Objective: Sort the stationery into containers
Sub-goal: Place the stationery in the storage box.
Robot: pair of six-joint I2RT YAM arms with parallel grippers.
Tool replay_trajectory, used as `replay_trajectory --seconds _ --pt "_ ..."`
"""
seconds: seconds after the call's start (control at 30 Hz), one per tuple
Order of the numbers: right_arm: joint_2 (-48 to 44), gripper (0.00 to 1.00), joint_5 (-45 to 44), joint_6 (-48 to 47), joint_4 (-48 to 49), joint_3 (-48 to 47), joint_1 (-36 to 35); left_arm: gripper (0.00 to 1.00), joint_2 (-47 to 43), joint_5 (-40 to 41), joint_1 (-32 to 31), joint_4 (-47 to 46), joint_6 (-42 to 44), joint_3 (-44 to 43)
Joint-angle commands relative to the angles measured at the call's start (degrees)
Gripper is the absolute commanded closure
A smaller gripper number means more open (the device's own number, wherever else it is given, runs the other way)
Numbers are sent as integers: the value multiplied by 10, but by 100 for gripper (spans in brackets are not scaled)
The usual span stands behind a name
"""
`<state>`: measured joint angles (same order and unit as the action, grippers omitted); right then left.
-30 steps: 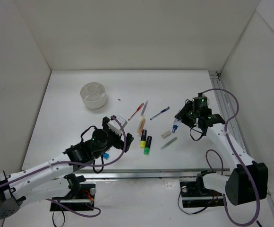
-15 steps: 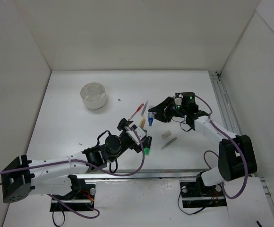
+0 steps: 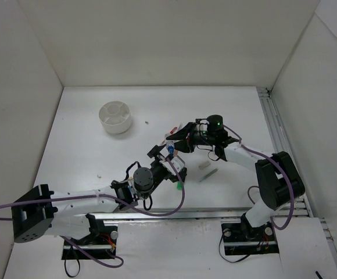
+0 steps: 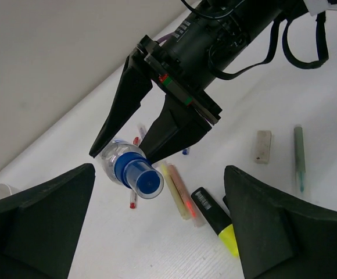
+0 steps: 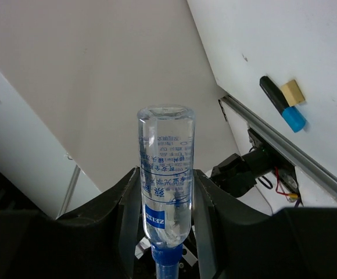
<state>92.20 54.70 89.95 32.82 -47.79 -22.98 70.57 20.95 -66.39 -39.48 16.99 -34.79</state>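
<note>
My right gripper (image 3: 178, 141) (image 5: 165, 177) is shut on the white-blue tube (image 5: 165, 168) (image 3: 171, 150), a clear little bottle held above the table with its blue cap (image 4: 137, 175) pointing at my left gripper. That left gripper (image 3: 167, 165) (image 4: 160, 232) stands open just in front of the cap and does not touch it. Under them lie a yellow highlighter (image 4: 216, 220), a cream stick (image 4: 173, 190), a red pen (image 4: 133, 197), a beige eraser (image 4: 263, 145) (image 3: 204, 165) and a grey pen (image 4: 299, 157) (image 3: 208, 174). The white divided bowl (image 3: 115, 117) sits far left.
A green highlighter end (image 3: 180, 186) shows beside my left wrist. A blue-ended highlighter (image 5: 282, 104) and another eraser (image 5: 292, 91) lie near the left arm's base. White walls close in the table on three sides; a metal rail (image 3: 273, 125) runs along the right edge.
My right arm has swung left to the middle with the tube in its grip. My left gripper has come forward and right, meeting the tube's cap.
</note>
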Motion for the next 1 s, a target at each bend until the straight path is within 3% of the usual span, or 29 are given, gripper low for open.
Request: replay_trajectory --seconds 0.0,0.07,0.4,0.47,0.5,0.8,0.97 --pt "-32 100 27 30 86 -27 -4 15 4 28 -3 -82 16 -21" --pt "-37 100 25 31 88 -30 -8 27 11 36 -3 -89 16 -20" --pt "-50 100 22 42 111 -26 -34 49 19 31 -3 -112 17 -20" --pt "-55 100 23 43 113 -28 -32 79 18 30 -3 -103 14 -24" --pt "-54 100 24 42 113 -30 -33 100 18 37 -3 -97 9 -28" --pt "-57 100 32 47 125 -39 -33 100 -4 10 14 -74 -3 -27" --pt "-62 73 30 24 124 -37 -31 100 -25 -3 27 -71 -25 -28"
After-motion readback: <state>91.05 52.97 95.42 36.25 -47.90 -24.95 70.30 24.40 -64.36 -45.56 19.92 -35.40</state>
